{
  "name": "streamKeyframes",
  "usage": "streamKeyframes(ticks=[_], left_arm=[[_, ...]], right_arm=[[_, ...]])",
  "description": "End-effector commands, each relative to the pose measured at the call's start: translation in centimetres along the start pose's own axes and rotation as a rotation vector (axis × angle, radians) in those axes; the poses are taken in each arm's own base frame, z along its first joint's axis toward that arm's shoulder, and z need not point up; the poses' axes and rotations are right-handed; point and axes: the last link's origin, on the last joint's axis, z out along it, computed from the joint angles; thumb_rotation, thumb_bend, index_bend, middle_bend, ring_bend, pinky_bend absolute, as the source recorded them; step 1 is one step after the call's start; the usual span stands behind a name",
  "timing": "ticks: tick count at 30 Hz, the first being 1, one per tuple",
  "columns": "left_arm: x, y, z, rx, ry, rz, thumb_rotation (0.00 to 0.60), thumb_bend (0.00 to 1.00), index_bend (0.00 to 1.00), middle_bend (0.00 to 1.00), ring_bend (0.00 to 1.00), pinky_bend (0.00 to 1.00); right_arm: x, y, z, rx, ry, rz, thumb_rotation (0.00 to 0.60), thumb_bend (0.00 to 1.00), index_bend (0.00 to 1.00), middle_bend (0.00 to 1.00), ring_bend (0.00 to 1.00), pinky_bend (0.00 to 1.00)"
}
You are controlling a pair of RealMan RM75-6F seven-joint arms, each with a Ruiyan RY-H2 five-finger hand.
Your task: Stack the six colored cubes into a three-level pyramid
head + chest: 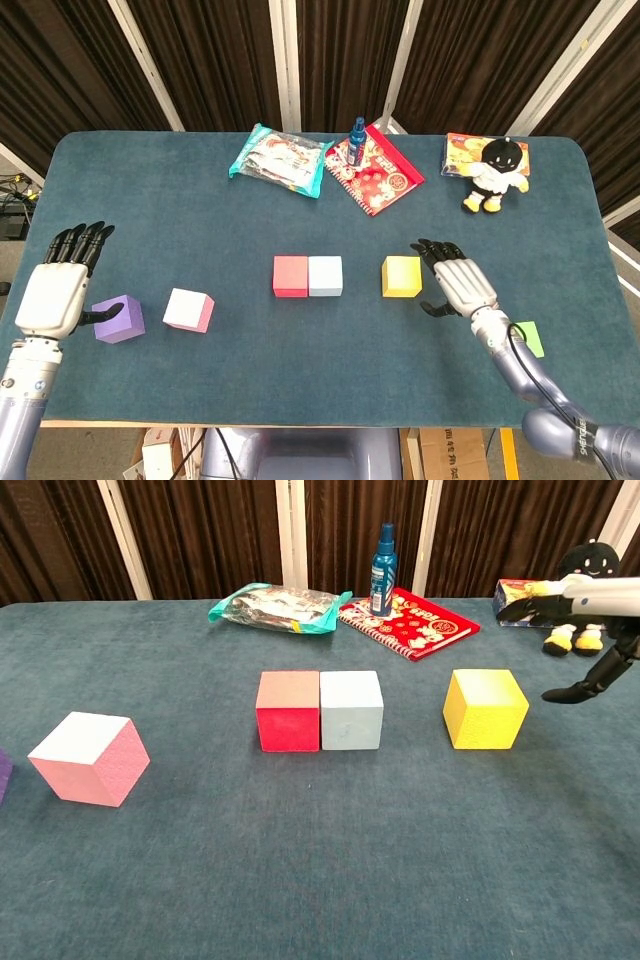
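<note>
A red cube and a light blue cube sit touching at mid-table. To their right stands a yellow cube, apart from them. My right hand hovers open just right of the yellow cube, fingers spread, thumb hanging down. A green cube lies near the front right, partly behind my right forearm. On the left, a pink cube and a purple cube rest on the table. My left hand is open, just left of the purple cube.
Along the far edge lie a snack bag, a blue spray bottle on a red booklet, and a black plush toy on a box. The table's front edge runs close below the cubes.
</note>
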Motion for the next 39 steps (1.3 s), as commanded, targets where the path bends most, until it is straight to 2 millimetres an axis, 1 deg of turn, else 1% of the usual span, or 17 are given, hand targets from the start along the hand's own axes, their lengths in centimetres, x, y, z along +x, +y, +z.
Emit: streamKeyframes(ticks=[1,5,8,14,18,23,28,31,39], left_arm=[[0.0,0.0,0.0,0.0,0.0,-0.001,0.6,0.12,0.0,0.03,0.0,0.05],[0.0,0.1,0.0,-0.002,0.005,-0.004,0.6,0.12,0.0,0.04,0.0,0.05],[0.0,0.0,0.0,0.0,0.004,-0.007,0.6,0.12,0.0,0.04,0.0,0.05],[0.0,-0.1,0.1,0.003,0.009,-0.008,0.6,0.12,0.0,0.04,0.0,0.05],[0.1,-0.1,0.2,0.003,0.015,-0.012,0.6,0.12,0.0,0.04,0.0,0.05],[0.0,-0.1,0.3,0.002,0.017,-0.015,0.6,0.12,0.0,0.04,0.0,0.05],[-0.1,-0.1,0.3,0.001,0.014,-0.016,0.6,0.12,0.0,0.04,0.0,0.05],[-0.1,-0.1,0.4,0.001,0.012,-0.012,0.6,0.12,0.0,0.04,0.0,0.05],[-0.3,-0.1,0.4,0.001,0.003,-0.012,0.6,0.12,0.0,0.04,0.0,0.05]], right_arm=[[-0.6,-0.1,0.8,-0.006,-0.023,-0.004,0.6,0.33,0.0,0.04,0.04,0.0],[-1.0,-0.2,1.7,-0.013,-0.034,-0.006,0.6,0.33,0.0,0.06,0.06,0.0],[-1.3,-0.2,2.4,-0.025,-0.038,-0.002,0.6,0.33,0.0,0.11,0.09,0.0],[-2.0,-0.1,3.5,-0.045,-0.043,0.02,0.6,0.33,0.0,0.18,0.11,0.0],[-2.4,-0.2,4.0,-0.048,-0.045,0.023,0.6,0.33,0.0,0.19,0.12,0.0],[-2.7,-0.5,4.6,-0.049,-0.043,0.03,0.6,0.33,0.0,0.23,0.15,0.0],[-3.3,-0.5,5.1,-0.062,-0.044,0.034,0.6,0.33,0.0,0.29,0.21,0.0],[-3.5,-0.4,5.3,-0.071,-0.043,0.036,0.6,0.33,0.0,0.33,0.26,0.0],[-3.5,-0.6,5.2,-0.062,-0.021,0.039,0.6,0.33,0.0,0.34,0.27,0.0]])
